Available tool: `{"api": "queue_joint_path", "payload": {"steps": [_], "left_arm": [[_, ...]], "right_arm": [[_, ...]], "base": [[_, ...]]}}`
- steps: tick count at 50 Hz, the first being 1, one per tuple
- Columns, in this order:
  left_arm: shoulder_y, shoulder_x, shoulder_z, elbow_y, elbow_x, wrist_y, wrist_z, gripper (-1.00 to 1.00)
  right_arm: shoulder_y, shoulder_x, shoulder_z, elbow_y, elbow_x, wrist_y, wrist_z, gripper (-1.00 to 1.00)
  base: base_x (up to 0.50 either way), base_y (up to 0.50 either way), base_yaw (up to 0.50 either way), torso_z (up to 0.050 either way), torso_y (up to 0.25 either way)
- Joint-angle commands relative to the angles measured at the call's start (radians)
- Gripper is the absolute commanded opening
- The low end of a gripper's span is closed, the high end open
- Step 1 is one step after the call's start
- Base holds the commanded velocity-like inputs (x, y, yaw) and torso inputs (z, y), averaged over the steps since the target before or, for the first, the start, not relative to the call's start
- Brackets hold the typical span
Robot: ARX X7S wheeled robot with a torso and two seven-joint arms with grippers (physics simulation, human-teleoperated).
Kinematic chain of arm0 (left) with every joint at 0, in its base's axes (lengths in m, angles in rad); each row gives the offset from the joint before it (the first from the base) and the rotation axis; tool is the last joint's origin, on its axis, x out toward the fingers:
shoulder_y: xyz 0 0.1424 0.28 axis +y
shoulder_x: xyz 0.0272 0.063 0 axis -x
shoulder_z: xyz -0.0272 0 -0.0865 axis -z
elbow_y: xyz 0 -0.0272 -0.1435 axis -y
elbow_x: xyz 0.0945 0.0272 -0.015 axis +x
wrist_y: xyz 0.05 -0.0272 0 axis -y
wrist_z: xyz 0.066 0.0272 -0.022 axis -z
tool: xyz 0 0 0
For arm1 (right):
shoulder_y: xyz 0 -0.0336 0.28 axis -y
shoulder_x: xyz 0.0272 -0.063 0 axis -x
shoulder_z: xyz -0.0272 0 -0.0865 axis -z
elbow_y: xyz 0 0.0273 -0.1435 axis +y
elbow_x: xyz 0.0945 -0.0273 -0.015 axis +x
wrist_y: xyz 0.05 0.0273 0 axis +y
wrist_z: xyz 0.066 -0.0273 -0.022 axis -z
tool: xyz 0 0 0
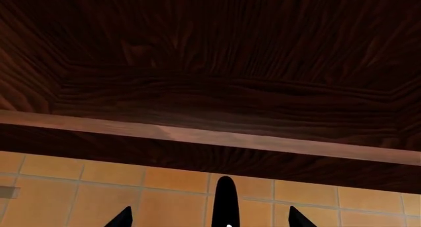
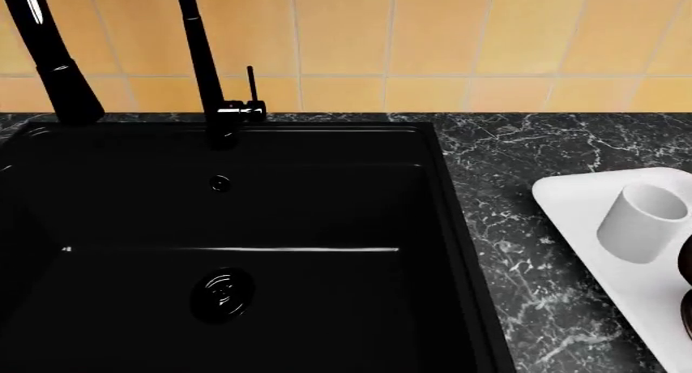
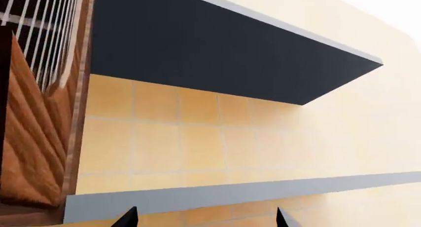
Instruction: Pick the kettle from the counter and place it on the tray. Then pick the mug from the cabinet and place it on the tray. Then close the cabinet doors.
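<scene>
The white mug (image 2: pixel 642 221) stands upright on the white tray (image 2: pixel 578 207), which lies on the black marble counter (image 2: pixel 508 162) to the right of the sink. On the tray beside the mug is a dark rounded shape (image 2: pixel 685 261), cut off by the frame edge; I cannot tell if it is the kettle. Neither gripper appears in the head view. My left gripper (image 1: pixel 210 219) is open and faces a dark wooden cabinet panel (image 1: pixel 210 64). A slim black upright shape (image 1: pixel 226 200) shows between its fingertips, apart from both. My right gripper (image 3: pixel 205 219) is open and empty, facing the tiled wall.
A deep black sink basin (image 2: pixel 216 251) with a tall black faucet (image 2: pixel 206 73) fills the left of the head view. In the right wrist view a brown wooden cabinet door (image 3: pixel 36 143) with white bars behind it stands beside a dark overhead slab (image 3: pixel 210 54) and a grey ledge (image 3: pixel 230 192).
</scene>
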Motion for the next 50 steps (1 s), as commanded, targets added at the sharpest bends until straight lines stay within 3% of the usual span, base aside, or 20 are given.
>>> {"api": "queue_joint_path", "payload": {"steps": [1, 13, 14, 15, 16, 17, 18, 20, 21, 22, 23, 24, 25, 27, 28, 30, 33, 34, 50], "left_arm": [[0.007, -0.001, -0.002, 0.002, 0.003, 0.002, 0.000, 1.00], [-0.006, -0.007, 0.001, -0.002, -0.010, 0.008, -0.009, 1.00], [-0.008, -0.008, 0.000, -0.003, -0.013, 0.009, -0.010, 1.00], [-0.005, -0.007, -0.001, -0.001, -0.011, 0.009, -0.008, 1.00], [-0.001, -0.007, -0.002, 0.000, -0.010, 0.008, -0.006, 1.00], [0.002, -0.007, -0.006, -0.001, -0.009, 0.009, -0.005, 1.00], [0.004, -0.007, -0.009, -0.003, -0.011, 0.010, -0.005, 1.00], [0.015, -0.007, -0.018, -0.001, -0.009, 0.010, -0.001, 1.00], [0.018, -0.008, -0.022, -0.001, -0.009, 0.010, 0.000, 1.00], [0.020, -0.008, -0.025, -0.002, -0.010, 0.011, 0.001, 1.00], [0.023, -0.007, -0.027, -0.002, -0.008, 0.011, 0.002, 1.00], [0.026, -0.008, -0.029, -0.001, -0.007, 0.011, 0.004, 1.00], [0.027, -0.008, -0.032, -0.002, -0.008, 0.012, 0.004, 1.00], [0.036, -0.006, -0.036, -0.001, -0.002, 0.012, 0.009, 1.00], [0.038, -0.006, -0.039, -0.002, -0.002, 0.012, 0.010, 1.00], [0.043, -0.004, -0.043, -0.003, 0.001, 0.013, 0.013, 1.00], [0.048, -0.003, -0.045, -0.003, 0.006, 0.013, 0.018, 1.00], [0.050, -0.002, -0.045, -0.004, 0.009, 0.013, 0.019, 1.00], [0.092, -0.001, -0.084, -0.002, 0.021, 0.017, 0.040, 1.00]], "right_arm": [[-0.019, 0.147, -0.041, 0.071, -0.055, -0.094, -0.083, 1.00], [-0.015, 0.161, -0.047, 0.106, -0.190, -0.079, -0.227, 1.00], [0.135, 0.011, -0.197, 0.255, -0.163, 0.071, -0.077, 1.00], [-0.015, 0.161, -0.047, 0.128, -0.274, -0.079, -0.227, 1.00], [-0.165, 0.161, 0.103, 0.128, -0.279, -0.125, -0.306, 1.00], [-0.315, 0.161, 0.253, 0.105, -0.227, -0.086, -0.274, 1.00], [-0.379, 0.161, 0.318, 0.103, -0.231, -0.089, -0.281, 1.00], [-0.382, 0.161, 0.314, 0.098, -0.240, -0.104, -0.299, 1.00], [-0.232, 0.011, 0.164, 0.248, -0.261, 0.046, -0.149, 1.00], [-0.382, 0.161, 0.288, 0.115, -0.301, -0.104, -0.299, 1.00], [-0.411, 0.161, 0.286, 0.113, -0.301, -0.165, -0.357, 1.00], [-0.261, 0.011, 0.136, 0.263, -0.309, -0.015, -0.207, 1.00], [-0.111, -0.139, -0.014, 0.355, -0.459, 0.135, -0.350, 1.00], [0.189, -0.439, -0.314, 0.372, -0.338, 0.435, -0.088, 1.00], [0.339, -0.532, -0.464, 0.381, -0.333, 0.540, -0.079, 1.00], [0.639, -0.560, -0.720, 0.394, -0.333, 0.540, -0.073, 1.00], [1.089, -0.605, -0.707, 0.412, -0.328, 0.540, -0.063, 1.00], [1.153, -0.623, -0.700, 0.421, -0.325, 0.540, -0.056, 1.00], [1.153, -0.762, -0.690, 0.448, -0.345, 0.540, -0.049, 1.00]], "base": [[0.00, 0.00, 0.00, 0.000, 0.000], [0.00, 0.00, 0.00, 0.000, 0.000], [0.00, 0.00, 0.00, 0.000, 0.000], [0.00, 0.00, 0.00, 0.000, 0.000], [0.00, 0.00, 0.00, 0.000, 0.000], [0.00, 0.00, 0.00, 0.000, 0.000], [0.00, 0.00, 0.00, 0.000, 0.000], [0.00, 0.00, 0.00, 0.000, 0.000], [0.00, 0.00, 0.00, 0.000, 0.000], [0.00, 0.00, 0.00, 0.000, 0.000], [0.00, 0.00, 0.00, 0.000, 0.000], [0.00, 0.00, 0.00, 0.000, 0.000], [0.00, 0.00, 0.00, 0.000, 0.000], [0.00, 0.00, 0.00, 0.000, 0.000], [0.00, 0.00, 0.00, 0.000, 0.000], [0.00, 0.00, 0.00, 0.000, 0.000], [0.00, 0.00, 0.00, 0.000, 0.000], [0.00, 0.00, 0.00, 0.000, 0.000], [0.00, 0.00, 0.00, 0.004, 0.001]]}}
